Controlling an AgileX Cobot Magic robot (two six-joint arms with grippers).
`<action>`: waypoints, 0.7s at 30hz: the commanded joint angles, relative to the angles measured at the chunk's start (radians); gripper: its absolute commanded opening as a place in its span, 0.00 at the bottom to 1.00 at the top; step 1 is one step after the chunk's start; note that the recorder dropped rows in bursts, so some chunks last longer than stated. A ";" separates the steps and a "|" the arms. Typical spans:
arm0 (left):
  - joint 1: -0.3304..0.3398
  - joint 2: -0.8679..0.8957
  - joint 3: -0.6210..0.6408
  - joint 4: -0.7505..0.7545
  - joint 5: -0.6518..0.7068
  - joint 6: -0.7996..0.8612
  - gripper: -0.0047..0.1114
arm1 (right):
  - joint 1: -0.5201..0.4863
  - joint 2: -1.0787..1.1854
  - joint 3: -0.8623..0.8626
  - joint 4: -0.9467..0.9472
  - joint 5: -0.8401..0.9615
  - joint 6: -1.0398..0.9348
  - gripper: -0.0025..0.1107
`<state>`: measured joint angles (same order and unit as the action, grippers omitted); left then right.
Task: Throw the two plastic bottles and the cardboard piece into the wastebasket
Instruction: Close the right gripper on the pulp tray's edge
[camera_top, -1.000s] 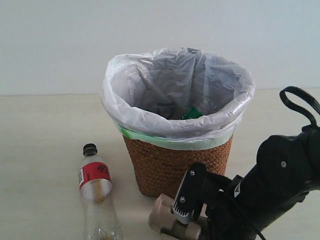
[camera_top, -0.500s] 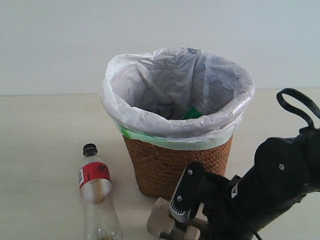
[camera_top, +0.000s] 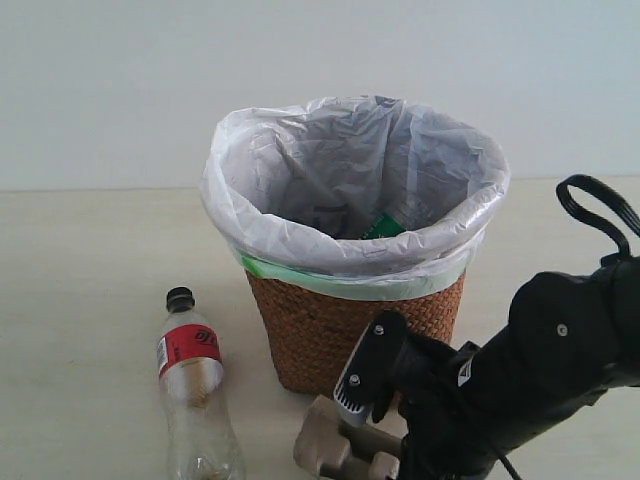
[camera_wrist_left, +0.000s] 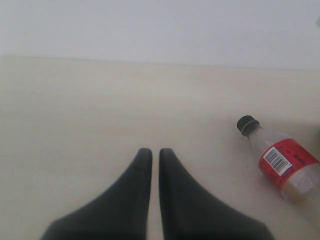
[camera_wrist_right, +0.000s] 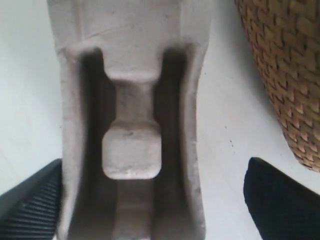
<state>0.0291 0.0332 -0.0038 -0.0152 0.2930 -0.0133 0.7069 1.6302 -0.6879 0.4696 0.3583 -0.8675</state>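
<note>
We see the right gripper (camera_wrist_right: 154, 170) opened wide around the cardboard piece (camera_top: 325, 450), one finger (camera_wrist_right: 30, 205) close at its edge and the other well apart, so nothing is gripped; the piece lies on the table (camera_top: 90, 290) just in front of the wastebasket (camera_top: 350, 335). The left gripper (camera_wrist_left: 151, 152) is closed to a thin slit and holds nothing; the red-label bottle (camera_top: 195, 390) lies on its side, left of the wastebasket in the exterior view; inside the white bag (camera_top: 300, 170) we notice the green label of the other bottle (camera_top: 385, 226).
</note>
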 joint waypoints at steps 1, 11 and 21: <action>-0.005 -0.008 0.004 0.002 -0.008 0.005 0.08 | 0.020 -0.003 -0.001 0.049 -0.026 -0.042 0.76; -0.005 -0.008 0.004 0.002 -0.008 0.005 0.08 | 0.123 -0.003 -0.001 0.049 -0.139 -0.009 0.76; -0.005 -0.008 0.004 0.002 -0.008 0.005 0.08 | 0.123 0.057 -0.001 0.049 -0.172 0.011 0.65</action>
<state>0.0291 0.0332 -0.0038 -0.0152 0.2930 -0.0133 0.8268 1.6616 -0.6879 0.5156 0.2107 -0.8638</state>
